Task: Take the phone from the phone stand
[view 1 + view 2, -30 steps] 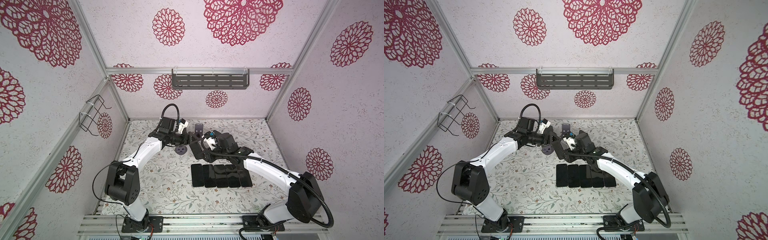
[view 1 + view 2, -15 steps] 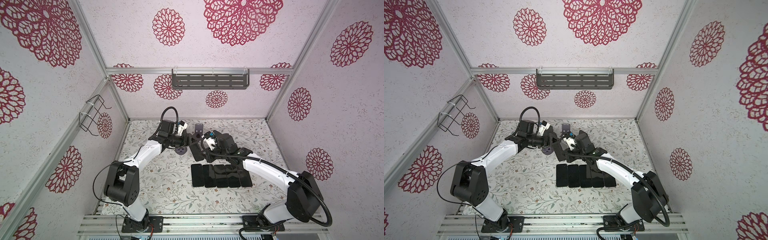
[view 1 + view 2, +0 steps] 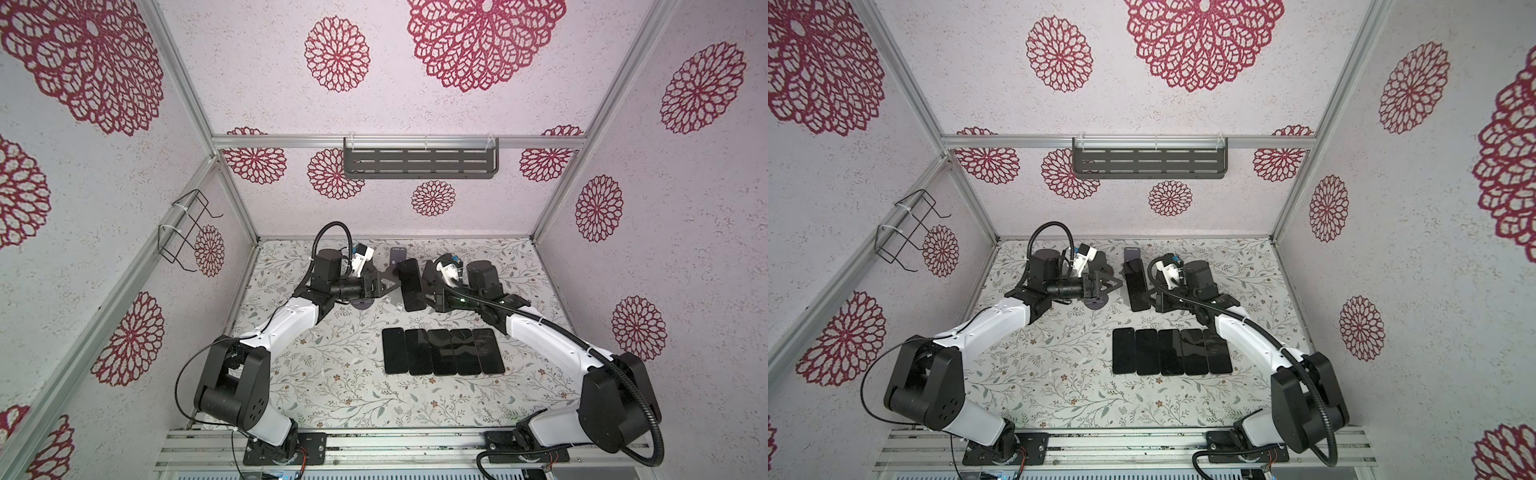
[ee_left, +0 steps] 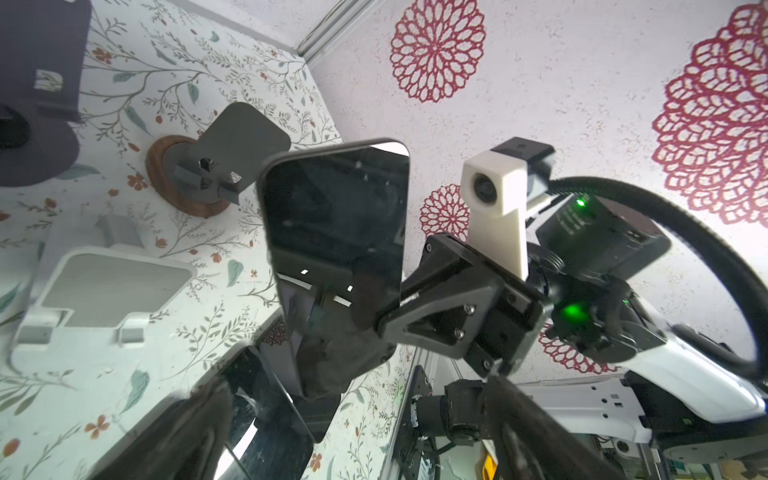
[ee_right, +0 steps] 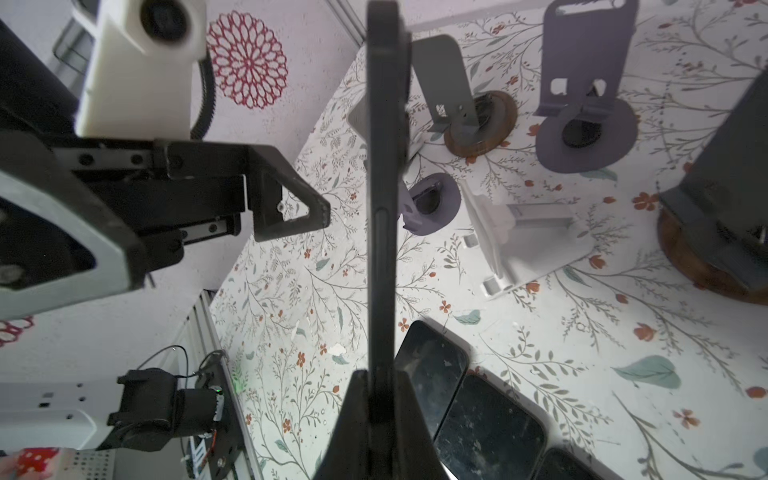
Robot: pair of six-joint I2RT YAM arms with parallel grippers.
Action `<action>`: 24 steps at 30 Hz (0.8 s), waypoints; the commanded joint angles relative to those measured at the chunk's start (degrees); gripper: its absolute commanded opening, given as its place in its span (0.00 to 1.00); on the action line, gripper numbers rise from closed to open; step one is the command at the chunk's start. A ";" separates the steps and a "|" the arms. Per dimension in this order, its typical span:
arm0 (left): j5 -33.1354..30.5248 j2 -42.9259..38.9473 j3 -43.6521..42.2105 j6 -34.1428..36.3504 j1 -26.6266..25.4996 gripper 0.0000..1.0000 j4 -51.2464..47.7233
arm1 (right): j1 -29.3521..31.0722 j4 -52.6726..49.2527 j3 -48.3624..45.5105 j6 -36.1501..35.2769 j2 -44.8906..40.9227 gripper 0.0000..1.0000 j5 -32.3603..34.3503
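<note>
The surface (image 3: pixel 332 386) carries a row of five phones (image 3: pixel 442 351) lying flat, glass up and edge to edge; positions below refer to that row. On the far side of the row, toward the back wall, stand empty holders, among them a white stand (image 4: pixel 104 291) and a grey stand on a wooden base (image 4: pixel 224 153). The phone (image 3: pixel 411 284) hangs in the air just past the row's far edge, touching no stand in either wrist view. My right gripper (image 5: pixel 376 399) is clamped across the phone's thin dimension, one finger on the glass and one on the back, at the end of the phone nearer the row. My left gripper (image 3: pixel 1106 287) has its jaws spread wide and sits just beside the phone, apart from it. Handling estimate: a rigid slab, probably dense for its bulk, with smooth glass that offers little friction and will crack if dropped. The hold is off-centre, so the free end may pivot; grip firmly on the flat faces, clear of the side button (image 5: pixel 380 216).
</note>
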 commanded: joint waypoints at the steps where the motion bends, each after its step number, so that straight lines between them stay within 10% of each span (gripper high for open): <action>1: 1.93 -1.05 -2.92 -3.55 -0.04 0.98 9.68 | -3.32 7.49 0.02 4.15 -4.01 0.00 -9.95; 9: 2.42 0.33 -8.64 -13.15 -1.17 0.61 29.76 | -5.58 27.52 -5.27 15.84 -3.05 0.00 -22.12; 13: 3.43 2.71 -9.02 -19.43 -2.38 0.59 40.86 | -5.12 43.74 -7.28 26.58 0.43 0.00 -25.59; 24: 3.31 5.09 -7.57 -21.30 -4.05 0.43 44.01 | -3.46 44.21 -5.50 25.59 4.17 0.00 -27.18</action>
